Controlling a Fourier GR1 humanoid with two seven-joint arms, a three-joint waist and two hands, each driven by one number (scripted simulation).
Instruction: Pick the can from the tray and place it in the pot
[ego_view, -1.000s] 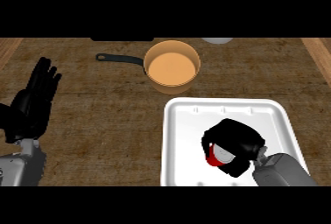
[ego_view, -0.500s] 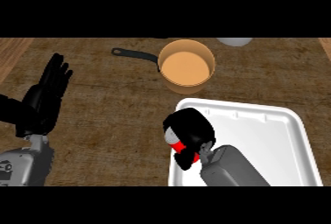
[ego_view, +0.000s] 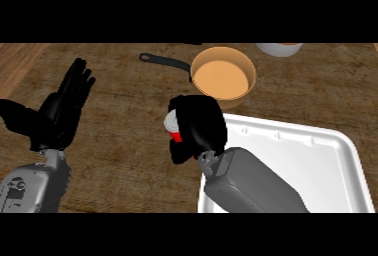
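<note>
hands: two, both black, each on a grey forearm coming in from the lower edge
left hand (ego_view: 63, 112): open wide, fingers straight and pointing up, thumb spread to the side; resting at the left of the view over the bench, holding nothing, well apart from the other things
right hand (ego_view: 199, 125): closed round the can, fingers curled over it and hiding most of it
cans: one
can (ego_view: 174, 131): only a pale end and a strip of red showing at the left side of the right hand; seen against bare wood just beside the tray's far left corner, between tray and pot; outside the pot; touching the bench or clear of it, cannot tell
pots: one
pot (ego_view: 221, 75): round, open-topped, orange-tan inside, standing on the bench beyond the tray, near the right hand
pot handle (ego_view: 164, 61): one, long and black, pointing left and away
trays: one
tray (ego_view: 310, 150): white, shallow, raised rim and rounded corners, at the right of the view
forearms: two; right forearm (ego_view: 251, 185) across the tray's near left part, left forearm (ego_view: 33, 185) at the lower left
bench (ego_view: 125, 150): one, brown wood grain
other: one pale round vessel (ego_view: 279, 48) at the far edge, right of the pot, cut off at the top; kind not clear
</note>
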